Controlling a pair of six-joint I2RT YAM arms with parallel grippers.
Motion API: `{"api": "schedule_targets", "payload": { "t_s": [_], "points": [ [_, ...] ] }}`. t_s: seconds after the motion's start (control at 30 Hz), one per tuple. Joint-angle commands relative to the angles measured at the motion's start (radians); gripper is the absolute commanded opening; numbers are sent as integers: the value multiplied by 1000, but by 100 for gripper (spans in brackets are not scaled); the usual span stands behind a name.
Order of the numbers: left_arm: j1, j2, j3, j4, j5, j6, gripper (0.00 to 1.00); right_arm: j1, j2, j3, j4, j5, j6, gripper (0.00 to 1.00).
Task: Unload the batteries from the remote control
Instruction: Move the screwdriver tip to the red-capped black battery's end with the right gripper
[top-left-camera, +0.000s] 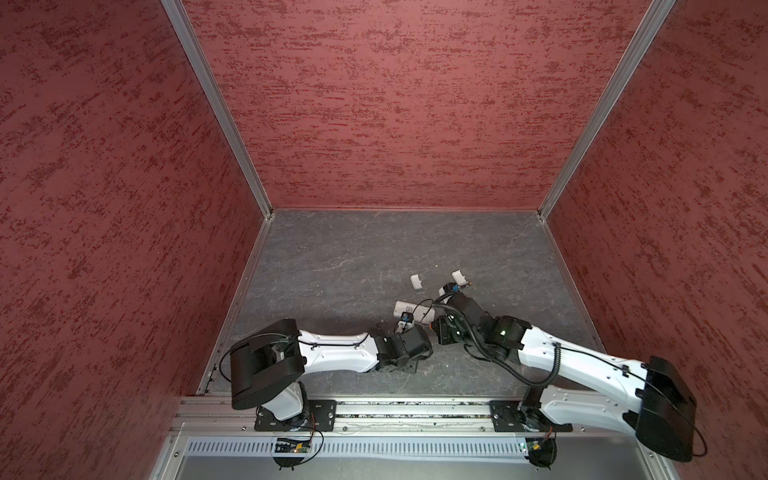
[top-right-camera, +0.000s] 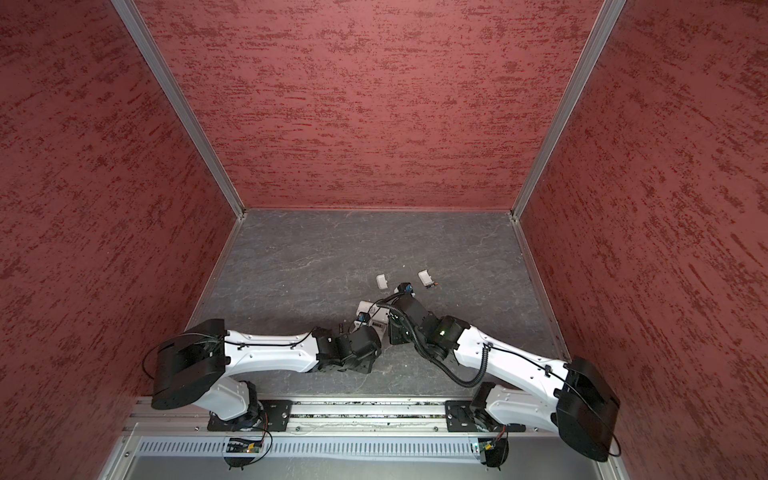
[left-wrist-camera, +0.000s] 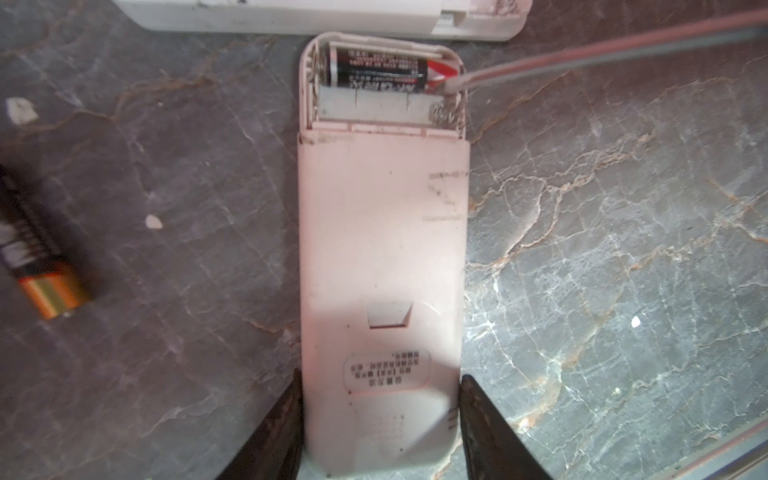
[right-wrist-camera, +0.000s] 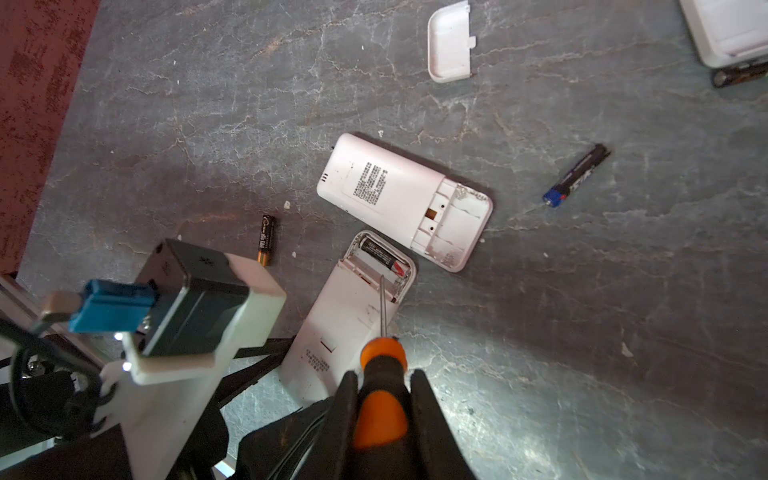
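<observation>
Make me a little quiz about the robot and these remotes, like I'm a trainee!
1. True or false: the right gripper holds an orange-and-black screwdriver.
2. How many batteries sit inside the remote that the left gripper clamps? A) none B) one C) two
3. Fill in: the battery compartment of the other remote is ___.

Key: 1 true; 2 B; 3 empty.

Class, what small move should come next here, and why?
Probably the right gripper should lever its screwdriver tip up to pop out the remaining battery: the tip sits at its red end, and the left gripper clamps the remote.
</observation>
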Motion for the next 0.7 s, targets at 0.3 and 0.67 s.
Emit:
{"api": "schedule_targets", "payload": {
  "t_s": [0.3,0.67],
  "points": [
    [6,110,-82,-138,95,-32,56,25,-2,-22,27,11,32,0],
    [4,117,-74,-137,107,-43,55,69,6,-55,32,98,74,0]
  ]
}}
